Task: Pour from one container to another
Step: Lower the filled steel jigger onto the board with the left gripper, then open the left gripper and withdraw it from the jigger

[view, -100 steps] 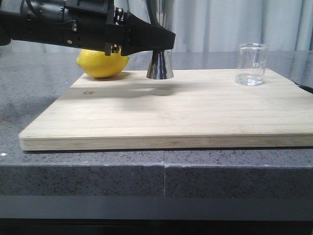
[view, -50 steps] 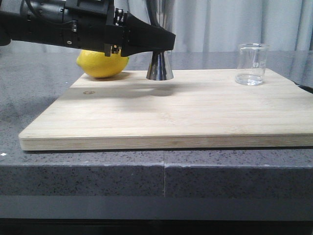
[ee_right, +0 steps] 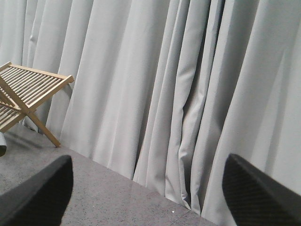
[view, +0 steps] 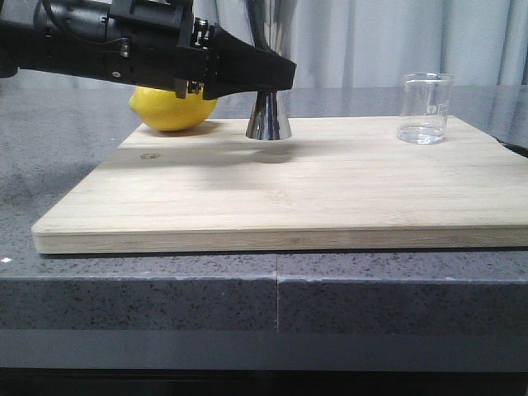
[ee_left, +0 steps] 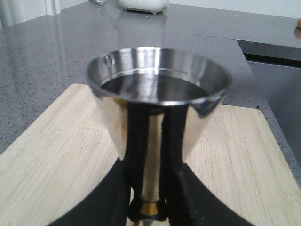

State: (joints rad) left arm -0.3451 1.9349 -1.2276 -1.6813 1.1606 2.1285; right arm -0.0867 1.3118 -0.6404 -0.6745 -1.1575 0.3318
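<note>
The steel jigger (view: 268,120) hangs upright at the back of the wooden cutting board (view: 289,198), its base close to the wood; contact cannot be told. My left gripper (view: 276,74) reaches in from the left and is shut on the jigger's waist. In the left wrist view the jigger (ee_left: 157,89) fills the middle, its steel waist (ee_left: 148,207) between the black fingers (ee_left: 110,197), and its upper cup seems to hold liquid. The clear glass beaker (view: 426,107) stands alone at the board's far right corner. My right gripper (ee_right: 150,188) is open, faces a curtain and holds nothing.
A yellow lemon (view: 169,111) lies on the board's far left corner, right behind my left arm. The board rests on a grey speckled counter (view: 66,165). A slatted wooden rack (ee_right: 23,94) stands by the curtain in the right wrist view.
My left gripper has come down slightly with the jigger in it, so the jigger's base is nearer the board. The beaker and lemon have not moved.
</note>
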